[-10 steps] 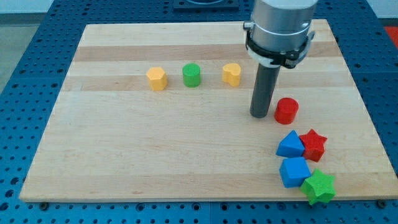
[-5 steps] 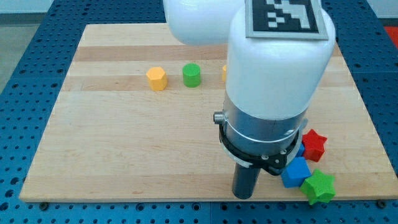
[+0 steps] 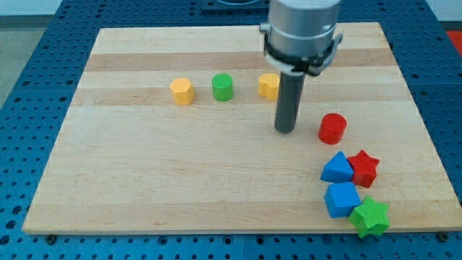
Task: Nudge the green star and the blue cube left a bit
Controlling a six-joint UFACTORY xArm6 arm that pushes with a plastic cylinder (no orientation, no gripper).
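Swinging my tip (image 3: 286, 131), a fingerless rod, down-right toward the star (image 3: 371, 217) and cube (image 3: 341, 199) risks clipping the red cylinder (image 3: 333, 128) beside it.

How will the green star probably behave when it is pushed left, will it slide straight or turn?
The green star will likely turn rather than slide straight: its points give my tip an uneven face. It touches the blue cube, so both would probably move together. It looks low and flat, so tipping seems unlikely.
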